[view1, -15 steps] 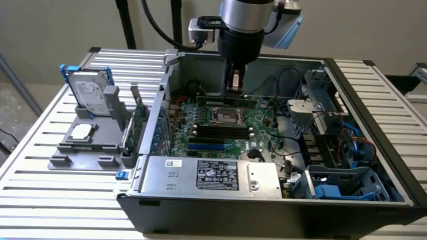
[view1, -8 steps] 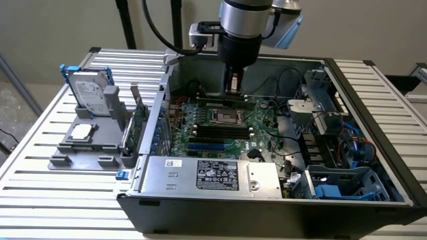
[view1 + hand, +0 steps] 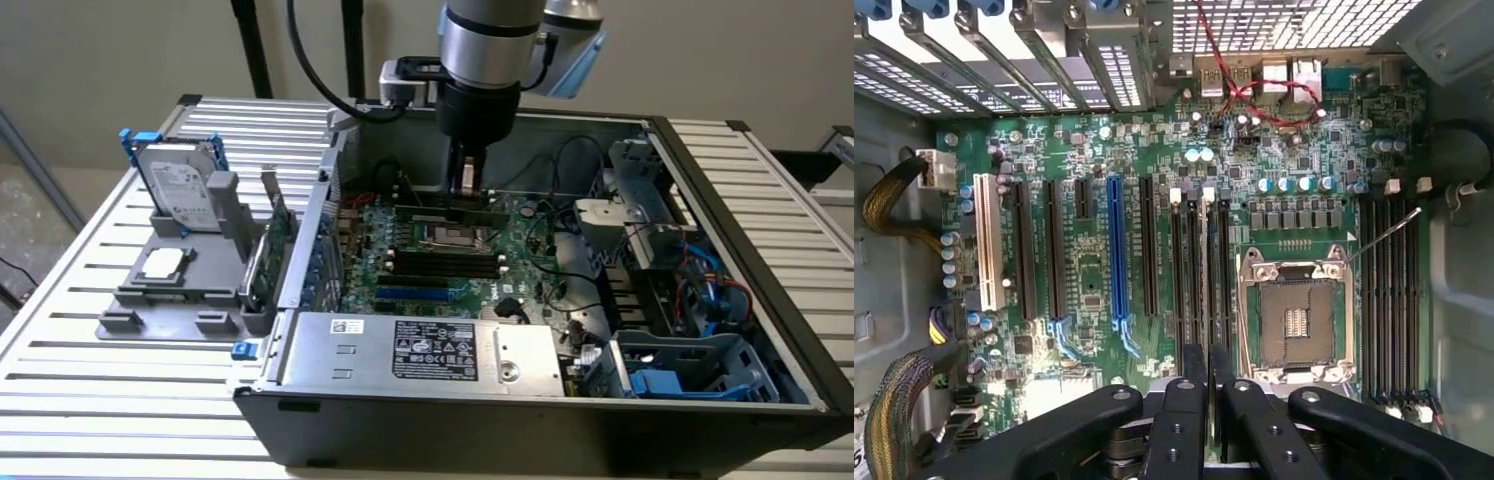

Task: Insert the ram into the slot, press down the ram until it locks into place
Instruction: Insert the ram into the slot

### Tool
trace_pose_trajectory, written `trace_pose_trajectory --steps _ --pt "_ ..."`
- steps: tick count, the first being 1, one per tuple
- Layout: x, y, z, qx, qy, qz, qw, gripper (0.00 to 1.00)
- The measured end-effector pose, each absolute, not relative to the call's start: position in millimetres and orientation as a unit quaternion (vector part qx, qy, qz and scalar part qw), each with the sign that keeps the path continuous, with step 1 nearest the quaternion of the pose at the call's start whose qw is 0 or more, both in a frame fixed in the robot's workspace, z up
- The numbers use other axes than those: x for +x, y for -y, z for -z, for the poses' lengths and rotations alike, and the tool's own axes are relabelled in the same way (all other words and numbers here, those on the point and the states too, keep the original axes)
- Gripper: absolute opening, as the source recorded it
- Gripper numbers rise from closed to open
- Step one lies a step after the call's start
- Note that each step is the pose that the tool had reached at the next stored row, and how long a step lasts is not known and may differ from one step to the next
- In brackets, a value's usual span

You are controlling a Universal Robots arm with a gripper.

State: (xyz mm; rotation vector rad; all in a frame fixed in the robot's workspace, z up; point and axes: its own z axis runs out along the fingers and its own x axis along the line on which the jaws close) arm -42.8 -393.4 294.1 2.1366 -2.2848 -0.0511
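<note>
Ram: a thin green stick (image 3: pixel 424 213) hanging level inside the open computer case (image 3: pixel 534 420). It sits above the motherboard and is not yet in any socket.

Ram's long axis: it runs from the exterior view's left to its right. The black memory sockets beneath run the same way, so ram and sockets look parallel.

Hold: the pincer (image 3: pixel 1208 362) reaches straight down from above. Its fingers are drawn almost together with only a thin gap between them. It appears to clasp the ram near the middle of its length, though the contact itself is hard to make out.

Slot: a long black socket (image 3: pixel 441 263), one of several alike lying side by side. The bank sits just on the near side of the square processor socket (image 3: pixel 447 237). Which one of the bank is meant cannot be told.

Slot from ram: below it. In the wrist view the fingertips line up lengthwise with this bank, so the remaining offset is judged to be mostly downward, with little to either side.

Neighbours: a shorter blue socket (image 3: pixel 416 293) lies just nearer than the black bank. A second bank of black sockets (image 3: pixel 1389 290) lies on the other side of the processor socket.

Surface: slatted metal (image 3: pixel 107 400), carrying the case.

Further out: at the exterior view's left, well apart from the case's sockets, stands a grey holder (image 3: pixel 174 295). It carries a hard drive (image 3: pixel 180 185) and a larger green card with a metal bracket (image 3: pixel 276 250).
</note>
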Motion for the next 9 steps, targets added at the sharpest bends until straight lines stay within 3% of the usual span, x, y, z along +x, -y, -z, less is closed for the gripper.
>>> trace_pose_trajectory --steps 9 --pt "-42.1 393.4 -278.0 0.683 0.73 0.013 0.009 0.13"
